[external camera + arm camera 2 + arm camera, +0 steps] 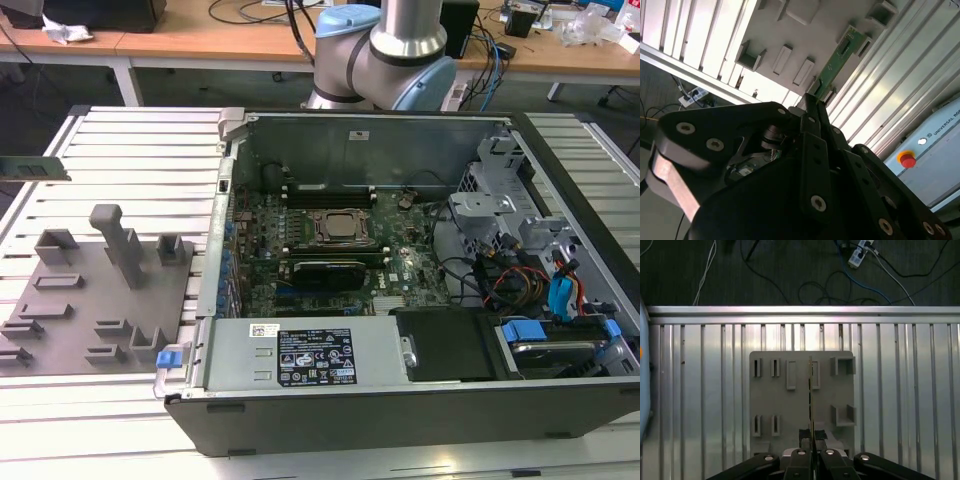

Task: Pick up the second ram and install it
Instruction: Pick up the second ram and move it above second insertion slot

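A robotics lab: open computer case (pixel 400 425) on slotted aluminium table (pixel 130 150), cable-strewn wooden benches (pixel 180 40) behind.

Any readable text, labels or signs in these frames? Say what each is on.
Black label on the metal cover: white print, too small to read.
White sticker beside it: too small to read.
Grey box with a red button: lettering cut off at the picture's edge.
Held in the claw, the second ram: no legible print.
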